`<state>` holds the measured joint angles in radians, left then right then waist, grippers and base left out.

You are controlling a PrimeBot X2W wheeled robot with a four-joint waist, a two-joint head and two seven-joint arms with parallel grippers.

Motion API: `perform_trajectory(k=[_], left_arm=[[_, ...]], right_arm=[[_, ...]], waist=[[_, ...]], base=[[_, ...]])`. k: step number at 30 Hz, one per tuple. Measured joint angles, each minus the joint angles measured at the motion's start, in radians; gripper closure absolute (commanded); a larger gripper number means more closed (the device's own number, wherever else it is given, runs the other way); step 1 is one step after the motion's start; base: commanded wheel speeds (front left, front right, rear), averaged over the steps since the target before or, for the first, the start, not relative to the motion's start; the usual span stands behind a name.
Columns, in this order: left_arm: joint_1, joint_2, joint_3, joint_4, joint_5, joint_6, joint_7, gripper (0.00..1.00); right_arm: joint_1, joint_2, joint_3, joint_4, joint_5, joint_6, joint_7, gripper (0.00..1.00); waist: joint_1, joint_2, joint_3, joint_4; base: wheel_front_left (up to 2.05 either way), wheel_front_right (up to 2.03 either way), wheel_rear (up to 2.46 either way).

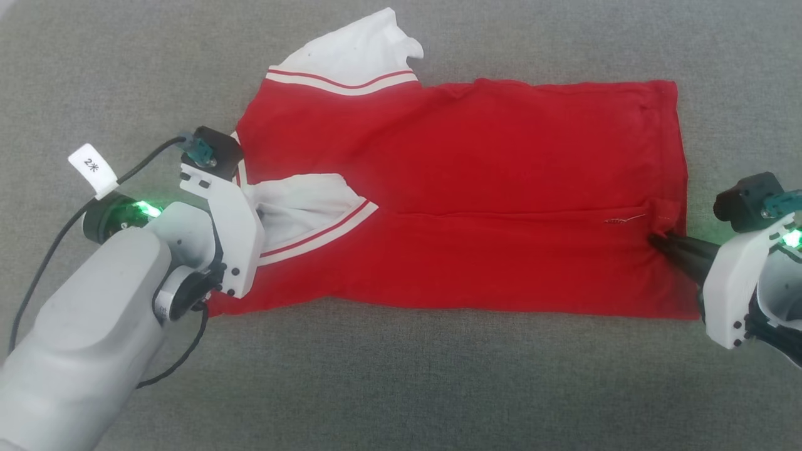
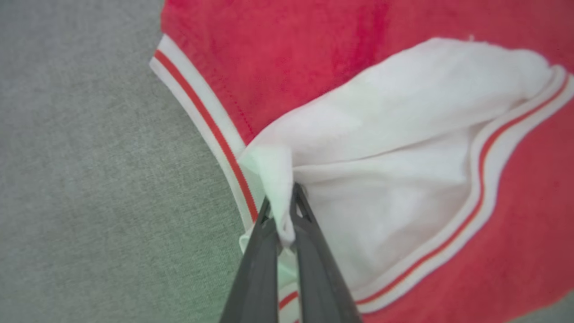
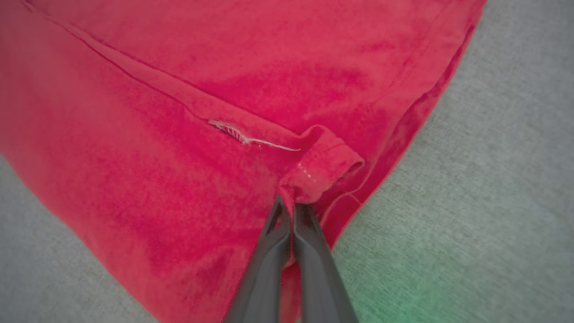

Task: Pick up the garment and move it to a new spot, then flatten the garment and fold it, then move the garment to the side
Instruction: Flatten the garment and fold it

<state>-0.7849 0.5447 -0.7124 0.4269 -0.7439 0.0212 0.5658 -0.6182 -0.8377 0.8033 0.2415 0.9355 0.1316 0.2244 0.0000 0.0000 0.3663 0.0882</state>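
The garment (image 1: 476,188), a red jersey T-shirt with white sleeves and red-and-white striped trim, lies spread on the grey surface, a side seam running along its middle. One white sleeve (image 1: 351,50) sticks out at the far left; the other lies folded onto the red body. My left gripper (image 2: 281,211) is shut on the edge of that white sleeve (image 2: 394,148) at the shirt's left end. At the shirt's right end, my right gripper (image 3: 290,206) (image 1: 659,240) is shut on a bunched bit of the red hem (image 3: 320,168). The number print is hidden.
Grey fabric-covered surface (image 1: 401,388) extends on all sides of the shirt. A black cable with a white tag (image 1: 93,168) loops off my left wrist, over the surface to the left.
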Motion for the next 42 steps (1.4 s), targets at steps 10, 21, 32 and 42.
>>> perform_trajectory(k=[10, 21, 32, 42], left_arm=[[-0.047, -0.072, 0.024, 0.190, -0.070, -0.027, 0.004, 0.00], [-0.053, -0.031, 0.026, 0.137, -0.064, 0.004, 0.018, 0.00], [0.146, 0.059, 0.043, -0.104, -0.133, 0.167, 0.168, 0.00], [0.221, 0.096, 0.042, -0.148, -0.133, 0.223, 0.169, 0.00]], right_arm=[[-0.074, 0.013, 0.083, 0.062, 0.050, 0.000, -0.011, 0.05], [-0.043, -0.010, 0.005, 0.055, 0.040, 0.000, -0.195, 0.00], [0.165, 0.114, -0.358, 0.055, -0.162, 0.000, -0.468, 0.00], [0.423, 0.328, -0.670, -0.123, -0.368, 0.000, -0.448, 0.00]], waist=[[0.0000, 0.0000, -0.024, 0.002], [0.0000, 0.0000, -0.096, 0.016], [0.0000, 0.0000, -0.133, -0.002], [0.0000, 0.0000, -0.116, -0.032]], base=[[0.00, 0.00, 0.00], [0.00, 0.00, 0.00], [0.00, 0.00, 0.00], [0.00, 0.00, 0.00]])
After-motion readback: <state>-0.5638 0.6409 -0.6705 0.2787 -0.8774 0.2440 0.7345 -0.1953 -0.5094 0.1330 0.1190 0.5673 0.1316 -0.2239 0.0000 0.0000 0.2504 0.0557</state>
